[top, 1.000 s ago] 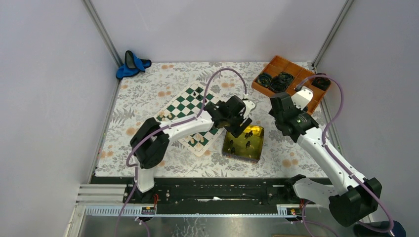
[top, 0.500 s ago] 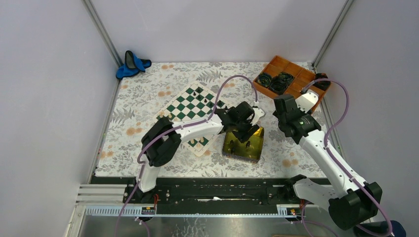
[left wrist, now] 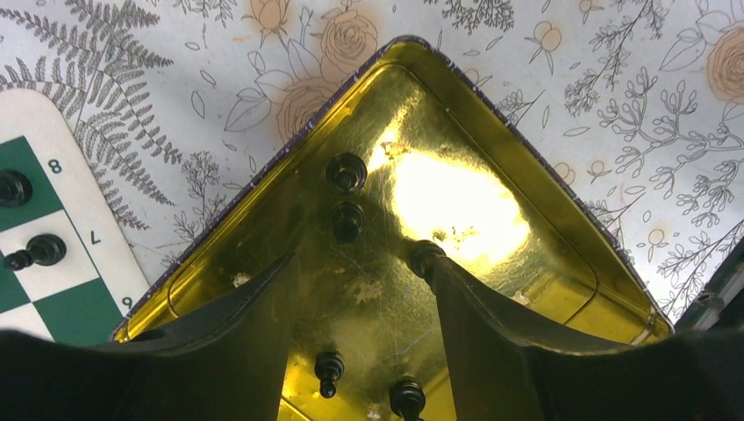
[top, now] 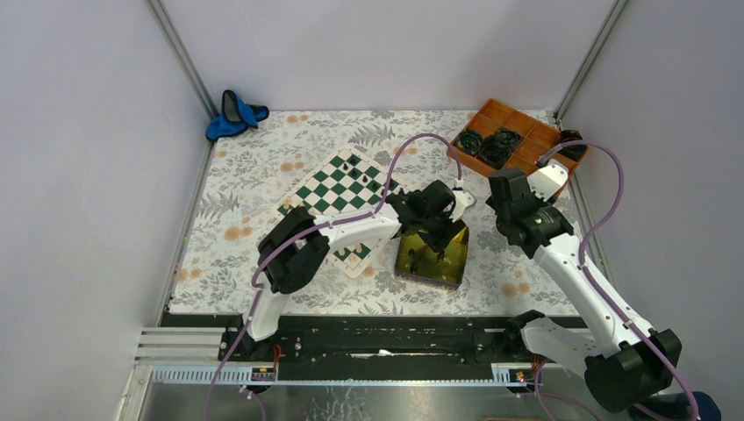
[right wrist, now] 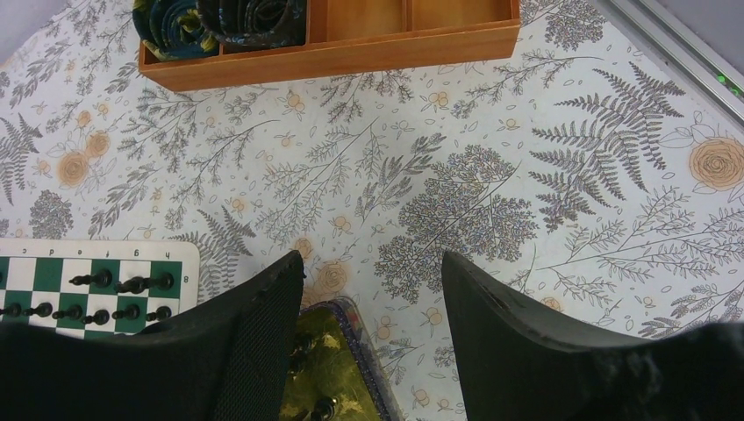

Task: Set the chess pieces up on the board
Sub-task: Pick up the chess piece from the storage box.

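Note:
The green and white chessboard (top: 338, 189) lies left of the middle, with black pieces (top: 351, 164) on its far edge and cream pieces (top: 349, 255) on its near edge. More black pieces (left wrist: 346, 172) lie in the yellow-gold tin (top: 410, 266). My left gripper (left wrist: 361, 263) is open and low over the tin's floor; its right finger tip (left wrist: 452, 276) is against one black piece (left wrist: 424, 255). My right gripper (right wrist: 368, 267) is open and empty above the cloth, just beyond the tin's far corner (right wrist: 338, 326). The board's corner with black pieces (right wrist: 123, 285) shows at the left of the right wrist view.
An orange compartment tray (top: 514, 130) with black coiled items (right wrist: 219, 19) stands at the back right. A blue object (top: 233, 117) lies at the back left corner. Grey walls close in the flowered cloth (top: 289, 158) on three sides.
My left gripper has moved right from the board's edge and come down over the tin. My right arm has drawn back a little to the right.

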`<move>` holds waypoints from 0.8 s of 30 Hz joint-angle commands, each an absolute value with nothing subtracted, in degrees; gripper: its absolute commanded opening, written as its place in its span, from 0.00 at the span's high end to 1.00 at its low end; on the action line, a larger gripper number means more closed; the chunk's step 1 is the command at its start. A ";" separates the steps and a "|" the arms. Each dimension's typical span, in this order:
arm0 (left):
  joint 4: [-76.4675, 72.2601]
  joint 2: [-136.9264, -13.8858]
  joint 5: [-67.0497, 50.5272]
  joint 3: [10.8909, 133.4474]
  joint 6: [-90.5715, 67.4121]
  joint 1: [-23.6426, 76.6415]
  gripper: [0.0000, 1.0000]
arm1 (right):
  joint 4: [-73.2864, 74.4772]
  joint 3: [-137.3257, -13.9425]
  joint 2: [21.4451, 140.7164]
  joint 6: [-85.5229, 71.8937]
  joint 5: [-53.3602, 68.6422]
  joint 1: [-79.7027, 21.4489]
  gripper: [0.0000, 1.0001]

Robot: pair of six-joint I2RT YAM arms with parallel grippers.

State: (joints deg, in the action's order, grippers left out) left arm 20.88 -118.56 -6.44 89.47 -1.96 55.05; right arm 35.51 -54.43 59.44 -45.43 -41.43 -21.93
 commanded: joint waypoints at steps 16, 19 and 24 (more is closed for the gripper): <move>15.34 -121.34 -4.55 91.50 -2.16 55.30 0.37 | 34.91 -54.49 58.09 -45.27 -43.90 -21.49 0.35; 15.29 -121.86 -4.14 91.90 -2.11 55.31 0.39 | 34.80 -54.34 58.13 -45.23 -43.82 -21.51 0.35; 15.29 -122.81 -3.92 92.33 -2.11 55.27 0.42 | 34.58 -54.16 58.25 -45.13 -43.55 -21.52 0.35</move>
State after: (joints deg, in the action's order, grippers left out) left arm 18.74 -121.36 -5.04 90.37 -2.02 55.05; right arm 35.48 -54.41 58.98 -45.19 -41.39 -21.93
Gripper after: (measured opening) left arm 0.587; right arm 0.651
